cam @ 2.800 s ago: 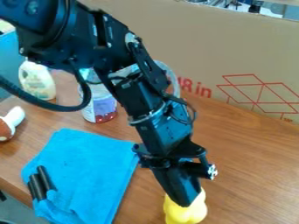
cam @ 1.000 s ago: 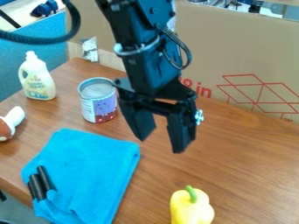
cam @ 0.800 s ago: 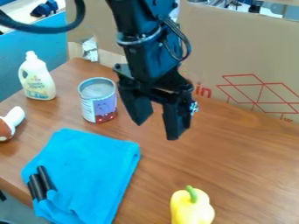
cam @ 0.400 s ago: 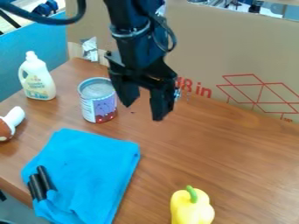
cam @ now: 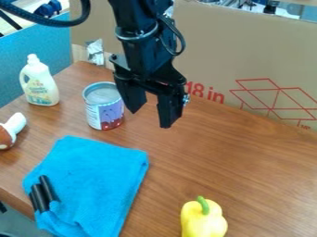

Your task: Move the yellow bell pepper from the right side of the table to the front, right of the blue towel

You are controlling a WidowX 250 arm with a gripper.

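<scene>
The black gripper (cam: 149,120) hangs open above the back middle of the wooden table, its two fingers apart with nothing between them. Nearest to it is a can (cam: 104,107) with a purple and red label, just to its left. A yellow pepper (cam: 203,219) with a green stem stands at the front edge of the view, well below and right of the gripper. Left of the pepper lies a folded blue cloth (cam: 96,180), with black cylindrical pieces (cam: 44,194) on its lower left part.
A cream bottle (cam: 40,83) stands at the back left of the table (cam: 248,166). A white and brown object (cam: 11,129) lies at the left edge. A large cardboard panel (cam: 248,51) borders the table's back.
From low over the pepper, the gripper has risen and moved back and left, where it now shows open. The pepper stands on the table, shifted slightly. Lately the arm has hardly moved.
</scene>
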